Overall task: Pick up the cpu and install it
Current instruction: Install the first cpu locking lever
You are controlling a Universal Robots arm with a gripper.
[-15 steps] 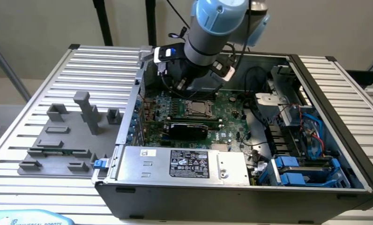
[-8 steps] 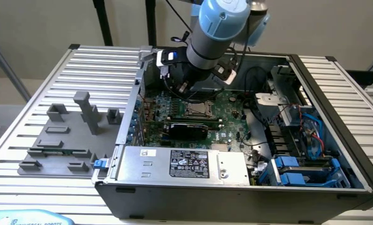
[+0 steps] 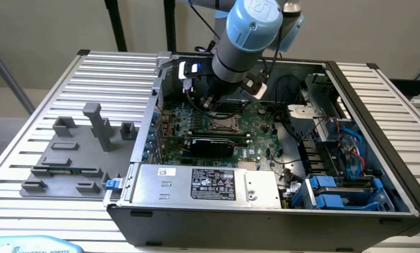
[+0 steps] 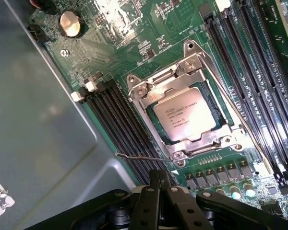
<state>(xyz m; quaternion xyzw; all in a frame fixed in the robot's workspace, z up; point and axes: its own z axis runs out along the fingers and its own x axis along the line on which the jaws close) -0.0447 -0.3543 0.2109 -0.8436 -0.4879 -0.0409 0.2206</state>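
The arm (image 3: pixel 241 42) reaches down from the upper middle of the exterior view into an open computer case (image 3: pixel 266 217). The case lies on a slatted metal desk (image 3: pixel 111 68) and takes up the centre and the exterior view's right.

In the wrist view the gripper (image 4: pixel 160 178) hangs over the green motherboard (image 4: pixel 134 48). Its black fingers (image 4: pixel 152 194) are pressed together with nothing between them.

The cpu (image 4: pixel 185 115) is not in the gripper. It lies flat in the motherboard's socket with its silvery printed top facing up. A metal retention frame (image 4: pixel 146 93) is folded down around its edges, and screws show at the frame's corners. A thin wire lever (image 4: pixel 139 156) runs along the board just beside the socket, between it and the fingers. Rows of black memory slots (image 4: pixel 117 122) flank the socket on both sides, and a round coin battery (image 4: pixel 70 24) sits farther off on the board.

In the exterior view a silver power supply (image 3: pixel 210 184) with a black label fills the lower middle of the case. Blue drive brackets (image 3: pixel 336 192) sit in its lower right corner. On the exterior view's left, right beside the case, grey fixture blocks (image 3: pixel 69 158) stand on the desk, and one of them holds a narrow green strip.
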